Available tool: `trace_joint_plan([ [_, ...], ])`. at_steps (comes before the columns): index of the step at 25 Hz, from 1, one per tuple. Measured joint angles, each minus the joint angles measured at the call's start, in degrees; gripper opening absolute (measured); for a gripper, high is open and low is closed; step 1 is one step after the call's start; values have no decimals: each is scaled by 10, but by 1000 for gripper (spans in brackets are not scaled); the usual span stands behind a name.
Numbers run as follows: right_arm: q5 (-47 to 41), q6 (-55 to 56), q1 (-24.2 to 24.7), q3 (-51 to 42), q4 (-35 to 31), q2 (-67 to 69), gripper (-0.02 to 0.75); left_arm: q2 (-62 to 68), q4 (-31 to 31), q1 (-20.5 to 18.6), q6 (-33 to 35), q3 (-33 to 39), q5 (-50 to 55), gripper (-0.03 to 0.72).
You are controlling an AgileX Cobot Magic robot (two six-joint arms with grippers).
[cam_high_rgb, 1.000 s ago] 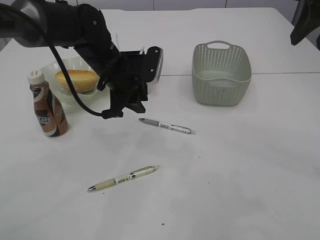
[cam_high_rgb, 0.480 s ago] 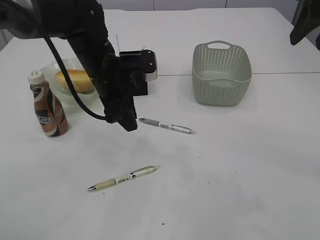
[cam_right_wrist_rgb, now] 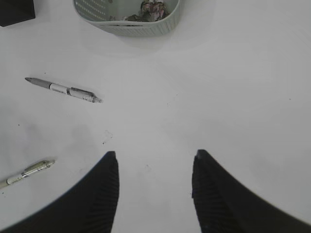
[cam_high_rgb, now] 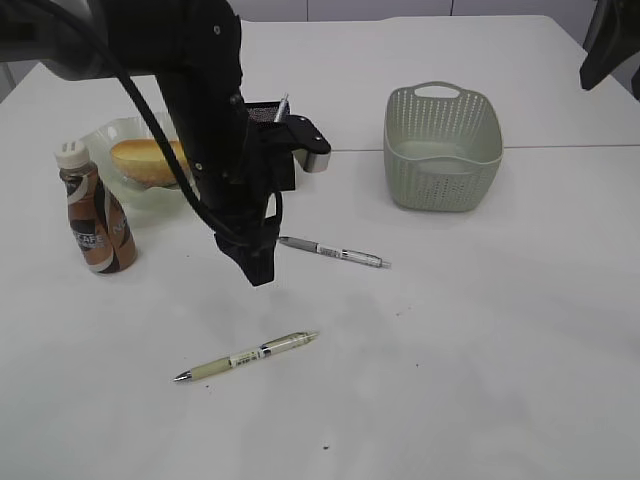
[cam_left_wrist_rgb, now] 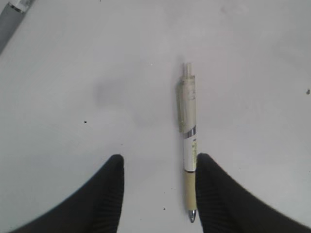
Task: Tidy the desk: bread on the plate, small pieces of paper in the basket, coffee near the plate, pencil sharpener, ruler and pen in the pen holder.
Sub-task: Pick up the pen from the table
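Grey-green perforated basket (cam_high_rgb: 443, 148) holds crumpled paper scraps (cam_right_wrist_rgb: 153, 8). Left of the basket, the black mesh pen holder (cam_high_rgb: 268, 112) contains a pen; farther left, the glass plate (cam_high_rgb: 128, 160) carries the bread (cam_high_rgb: 148, 160), the coffee (cam_high_rgb: 94, 208) just beside. Left claw (cam_left_wrist_rgb: 158, 187) stands apart over a beige pen (cam_left_wrist_rgb: 188, 141) on the table (cam_high_rgb: 500, 330); right claw (cam_right_wrist_rgb: 153, 194) spread, empty.
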State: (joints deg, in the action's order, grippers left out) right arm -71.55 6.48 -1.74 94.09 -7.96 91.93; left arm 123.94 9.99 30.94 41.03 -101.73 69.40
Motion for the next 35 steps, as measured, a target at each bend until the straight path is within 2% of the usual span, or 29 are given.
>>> trace_joint_plan([
  [6, 0, 0, 0, 0, 0, 0, 365, 0, 11, 0, -68, 0, 0, 364],
  [15, 0, 0, 0, 0, 1, 0, 365, 27, 42, 11, -77, 0, 0, 372],
  [25, 0, 0, 0, 0, 2, 0, 365, 61, 24, 18, -90, 7, -1, 375],
  [30, 0, 0, 0, 0, 9, 0, 365, 62, 13, 18, -93, 59, -2, 375],
  [35, 0, 0, 0, 0, 13, 0, 365, 62, 0, 18, -93, 68, -2, 375],
])
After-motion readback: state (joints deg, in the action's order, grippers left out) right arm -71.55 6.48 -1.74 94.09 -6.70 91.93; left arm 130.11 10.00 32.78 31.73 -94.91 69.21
